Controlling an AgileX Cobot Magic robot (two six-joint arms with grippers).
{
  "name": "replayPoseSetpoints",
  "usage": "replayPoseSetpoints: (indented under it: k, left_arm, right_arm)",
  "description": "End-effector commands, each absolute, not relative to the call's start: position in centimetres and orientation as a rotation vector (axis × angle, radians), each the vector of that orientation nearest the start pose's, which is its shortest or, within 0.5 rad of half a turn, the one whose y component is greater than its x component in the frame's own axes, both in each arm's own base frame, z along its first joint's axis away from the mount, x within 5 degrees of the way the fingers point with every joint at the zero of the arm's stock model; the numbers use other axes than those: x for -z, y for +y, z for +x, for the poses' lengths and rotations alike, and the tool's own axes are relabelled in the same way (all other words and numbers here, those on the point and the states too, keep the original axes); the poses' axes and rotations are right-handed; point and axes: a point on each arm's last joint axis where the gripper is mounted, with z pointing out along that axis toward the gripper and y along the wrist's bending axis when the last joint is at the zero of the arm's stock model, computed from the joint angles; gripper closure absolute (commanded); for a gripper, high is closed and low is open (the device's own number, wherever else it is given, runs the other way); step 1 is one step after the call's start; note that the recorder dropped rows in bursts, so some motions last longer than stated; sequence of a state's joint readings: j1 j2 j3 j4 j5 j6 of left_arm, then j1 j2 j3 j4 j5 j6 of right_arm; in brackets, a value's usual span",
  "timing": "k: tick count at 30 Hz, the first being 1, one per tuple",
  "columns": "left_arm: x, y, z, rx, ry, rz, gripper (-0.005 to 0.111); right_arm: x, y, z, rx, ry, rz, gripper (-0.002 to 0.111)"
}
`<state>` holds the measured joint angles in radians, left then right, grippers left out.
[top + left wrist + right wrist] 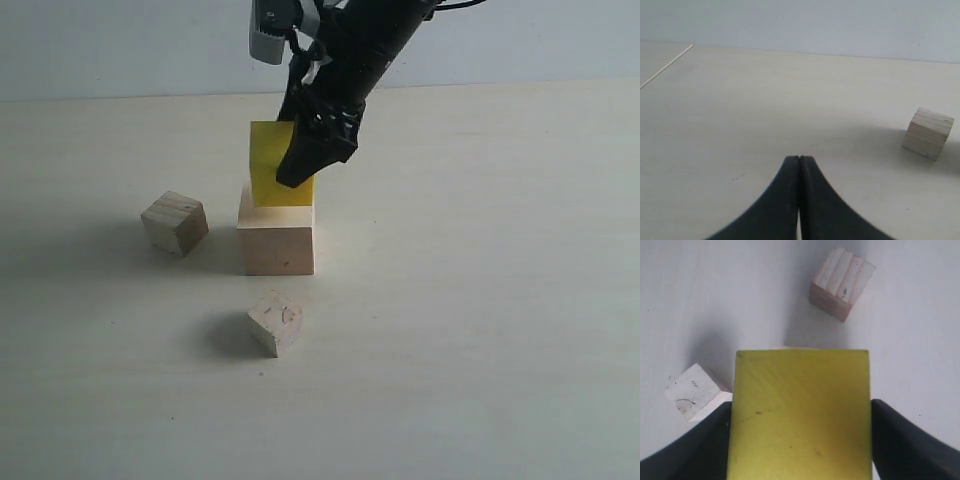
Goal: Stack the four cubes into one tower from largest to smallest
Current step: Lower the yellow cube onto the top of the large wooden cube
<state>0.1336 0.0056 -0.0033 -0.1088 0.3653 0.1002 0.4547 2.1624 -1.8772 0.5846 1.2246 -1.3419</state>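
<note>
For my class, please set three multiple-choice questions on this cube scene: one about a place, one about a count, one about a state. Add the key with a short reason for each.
1. Where is the yellow cube?
A) lying beside the small cubes
B) held just above the large pale cube
C) on the smallest cube

2. How many cubes lie on the table, apart from the large pale cube?
A) one
B) two
C) three

3. The fingers of the left gripper are:
A) wide open
B) shut on a cube
C) shut with nothing between them

Key:
1 B, the exterior view shows it held just above the large pale cube.
2 B, the plain small cube and the knot-marked cube lie apart.
3 C, the left wrist view shows them pressed together, empty.
</note>
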Motion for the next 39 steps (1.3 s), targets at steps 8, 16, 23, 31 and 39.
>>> replayPoseSetpoints:
  k: [8, 16, 23, 31, 39]
  left_arm:
    - [-18.1, 0.3, 5.3, -0.055, 1.834, -0.091, 0.107]
    - [-18.1, 0.3, 5.3, -0.055, 1.834, -0.091, 0.107]
    - [-18.1, 0.3, 5.3, -0.055, 1.834, -0.091, 0.107]
    - [-18.1, 0.3, 5.3, -0.055, 1.834, -0.091, 0.107]
    - [-18.1, 0.3, 5.3, -0.055, 1.834, -0.091, 0.107]
  right_arm:
    - [-23.4, 24.3, 38.9, -0.629, 1.851, -1.954, 0.108]
    - [-23.5, 24.5, 38.8, -0.640, 1.840, -1.953, 0.108]
    - [-22.8, 24.9, 38.6, -0.616, 1.847, -1.993, 0.108]
    - [-22.3, 25.1, 38.6, -0.614, 1.852, -2.007, 0.108]
    - [-22.2, 24.7, 39.0, -0.565, 1.970, -1.941, 0.108]
